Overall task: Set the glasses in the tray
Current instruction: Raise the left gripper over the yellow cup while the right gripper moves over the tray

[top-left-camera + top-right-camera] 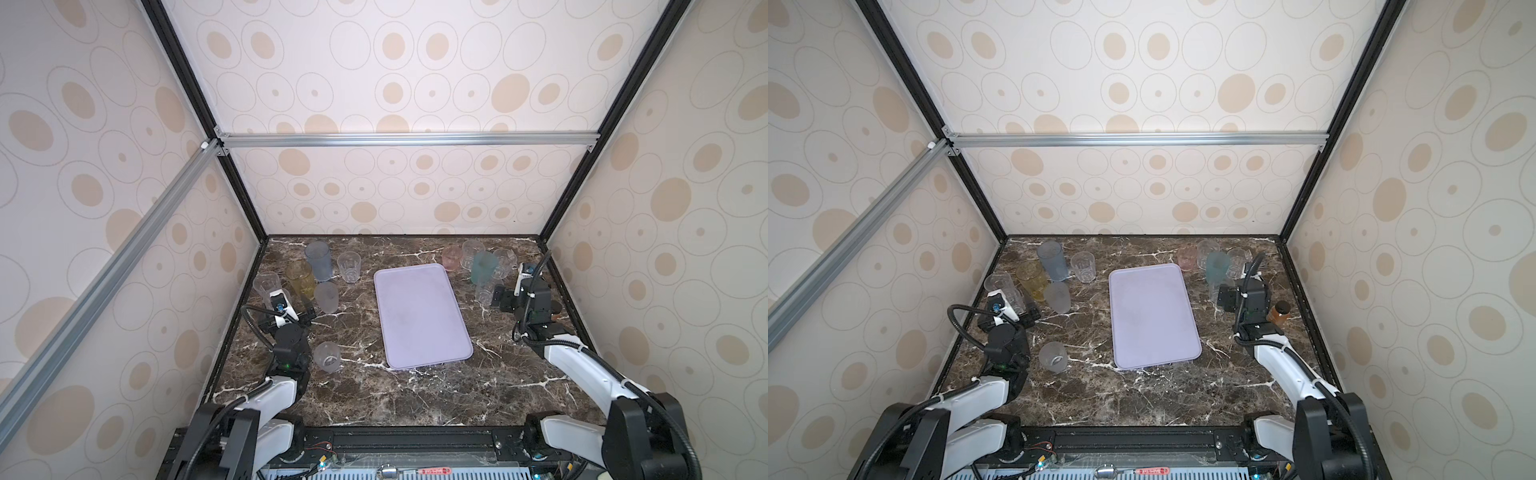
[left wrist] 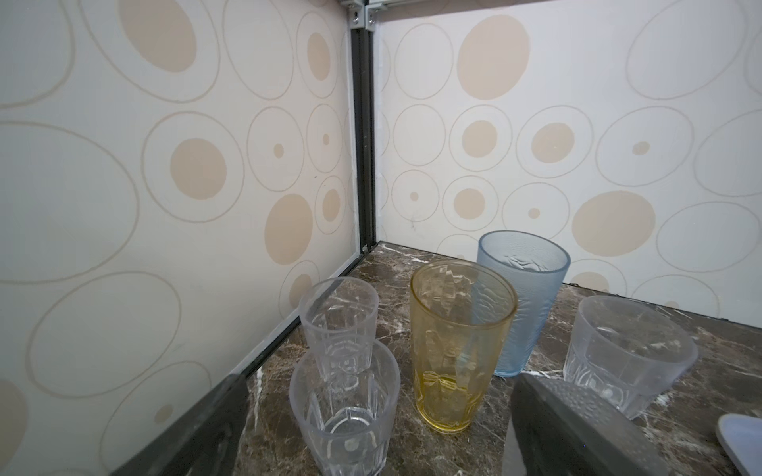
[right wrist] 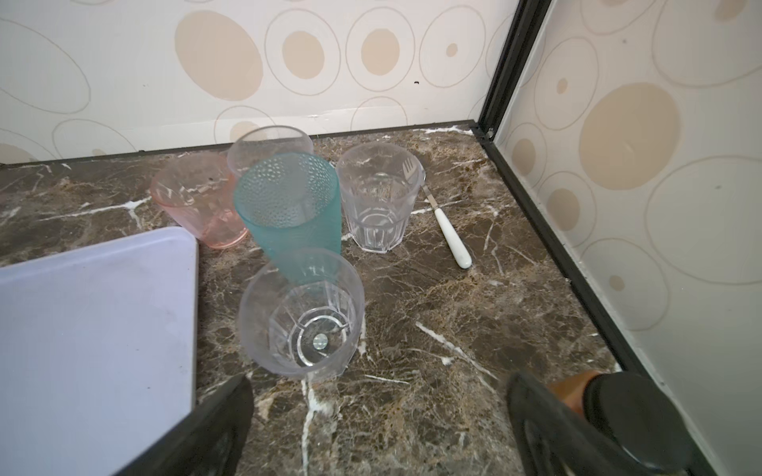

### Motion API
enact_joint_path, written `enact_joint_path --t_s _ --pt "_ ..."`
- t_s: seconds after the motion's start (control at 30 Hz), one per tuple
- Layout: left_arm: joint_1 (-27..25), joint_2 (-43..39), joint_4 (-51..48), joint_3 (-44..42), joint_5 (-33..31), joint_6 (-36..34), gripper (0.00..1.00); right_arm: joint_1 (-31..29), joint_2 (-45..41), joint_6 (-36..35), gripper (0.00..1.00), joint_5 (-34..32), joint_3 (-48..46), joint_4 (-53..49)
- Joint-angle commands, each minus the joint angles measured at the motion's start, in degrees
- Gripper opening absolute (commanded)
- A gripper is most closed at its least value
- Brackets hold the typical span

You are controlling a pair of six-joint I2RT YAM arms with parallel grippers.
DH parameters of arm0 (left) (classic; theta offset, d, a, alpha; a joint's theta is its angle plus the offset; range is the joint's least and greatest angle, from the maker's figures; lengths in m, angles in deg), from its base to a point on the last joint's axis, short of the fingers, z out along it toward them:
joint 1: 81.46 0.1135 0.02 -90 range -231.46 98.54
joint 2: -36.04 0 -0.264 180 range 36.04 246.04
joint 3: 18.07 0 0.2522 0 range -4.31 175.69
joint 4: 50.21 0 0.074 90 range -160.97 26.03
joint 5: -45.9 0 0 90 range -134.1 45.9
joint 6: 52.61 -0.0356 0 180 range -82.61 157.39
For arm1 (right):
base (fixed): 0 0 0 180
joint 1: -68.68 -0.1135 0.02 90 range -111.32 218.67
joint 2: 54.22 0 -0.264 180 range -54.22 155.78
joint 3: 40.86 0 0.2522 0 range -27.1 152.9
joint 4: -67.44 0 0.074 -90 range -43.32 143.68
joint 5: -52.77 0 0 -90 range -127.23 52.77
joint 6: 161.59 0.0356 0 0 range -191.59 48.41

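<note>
The lavender tray (image 1: 419, 316) (image 3: 95, 329) lies flat mid-table with nothing on it. Left of it stand several glasses: grey-blue (image 1: 319, 259) (image 2: 521, 296), amber (image 1: 300, 277) (image 2: 457, 346), frosted (image 1: 326, 296) and clear ones. My left gripper (image 2: 379, 395) is open well above the table, with a clear glass (image 2: 344, 408) standing untouched ahead of its fingers. Right of the tray stand pink (image 3: 198, 202), teal (image 3: 290, 206) and clear glasses. My right gripper (image 3: 377, 395) is open, with a short clear glass (image 3: 303, 313) just ahead of its fingers.
A frosted glass (image 1: 327, 355) stands alone near the left arm. An amber bottle with a dark cap (image 1: 1278, 313) (image 3: 618, 412) stands beside the right gripper. A white-handled fork (image 3: 447, 226) lies by the back right corner. Patterned walls close three sides.
</note>
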Motion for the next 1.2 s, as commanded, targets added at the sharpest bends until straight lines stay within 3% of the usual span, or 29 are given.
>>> enact_joint_path --t_s 0.0,0.1,0.17,0.2,0.27,0.3,0.37,0.43,0.6,0.87,1.0,1.17 --pt "-2.4 -4.8 -20.6 8.1 -10.1 6.6 0.99 -3.8 -2.7 4.3 0.99 -6.1 7.7 -15.2" --pt "-4.0 -5.3 -34.8 16.7 -13.7 9.9 0.99 -3.6 -3.4 16.5 1.0 1.4 14.3 -24.9" --pt "-4.2 -4.6 -44.0 22.4 -12.5 13.6 0.99 -2.0 -2.4 14.2 1.0 21.6 15.7 -22.8" --pt "-4.2 -4.4 -46.9 24.7 -10.6 14.6 0.99 -2.0 -1.4 14.9 1.0 26.4 16.5 -23.1" --pt "-4.1 -4.9 -49.3 27.5 -3.1 15.5 0.99 -2.0 1.3 16.3 0.9 35.5 18.5 -24.8" --pt "-4.1 -5.6 -50.0 27.9 0.0 18.0 0.99 -2.2 2.5 17.1 0.86 36.3 20.0 -27.7" --pt "-3.8 -8.0 -49.7 27.1 5.9 21.0 0.99 -3.6 3.8 18.1 0.82 34.7 20.8 -31.8" --pt "-3.8 -10.7 -47.7 26.2 12.4 18.0 0.99 -5.7 3.5 19.1 0.8 29.8 20.1 -35.0" --pt "-5.6 -6.2 -57.5 32.8 17.9 19.9 0.87 -10.8 4.2 20.4 0.75 23.3 18.0 -40.8" --pt "-26.9 4.4 -56.4 33.4 10.6 21.8 0.87 -17.8 15.8 18.6 0.51 15.7 18.5 -45.1" --pt "-31.6 9.3 -52.0 31.9 11.9 22.8 0.89 -17.7 20.4 17.9 0.44 14.0 19.6 -42.7" --pt "-33.4 14.8 -48.2 31.3 16.0 23.6 0.9 -16.8 28.2 16.0 0.4 11.4 22.7 -40.0"
